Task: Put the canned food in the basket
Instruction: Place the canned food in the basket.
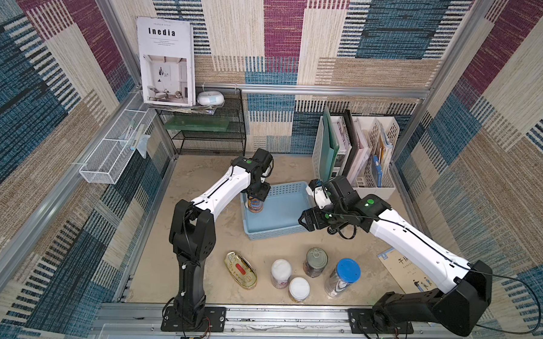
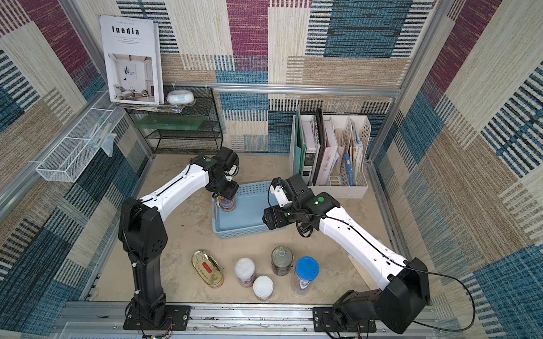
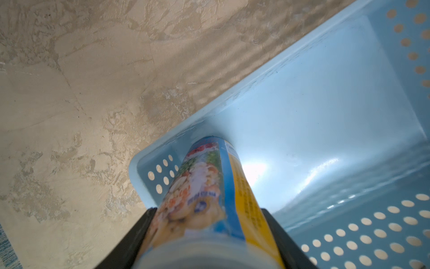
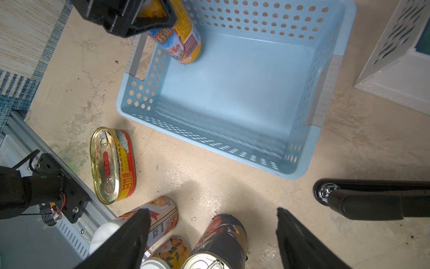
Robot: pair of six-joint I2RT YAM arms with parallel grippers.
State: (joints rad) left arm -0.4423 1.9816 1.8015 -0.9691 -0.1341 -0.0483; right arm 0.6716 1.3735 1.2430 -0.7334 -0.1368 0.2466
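Your left gripper [image 1: 257,197] is clamped on the upper part of the orange-and-blue labelled cylindrical can with a white lid [image 1: 256,206]. It holds the can roughly upright inside the far left corner of the shallow, light blue perforated plastic basket [image 1: 273,235]. In the right wrist view the can's base sits low against the basket floor, but you cannot tell whether it actually touches. This looks like the placing step for the first can, so the next move is to spread those jaws and lift straight up, clear of the rim, without dragging the can over. Further right, your right gripper [image 1: 305,221] hangs above the basket's near right corner with its jaws wide apart and nothing between them. Nothing else lies in the basket. On the table in front, from the left, four cans wait:

- the flat oval gold tin with a red mark [image 1: 240,269], lying on its own
- the pink-labelled cylinder with a white lid [image 1: 280,273]
- the yellow-labelled cylinder with a white lid [image 1: 299,289], just beside the pink one
- the dark-labelled steel pull-tab can [image 1: 316,262]

At the right end stands a taller clear jar with a blue lid [image 1: 342,277], close to the dark can. Leave it alone. The free right gripper seems best placed for the dark can, and it will need a careful descent between its close neighbours.
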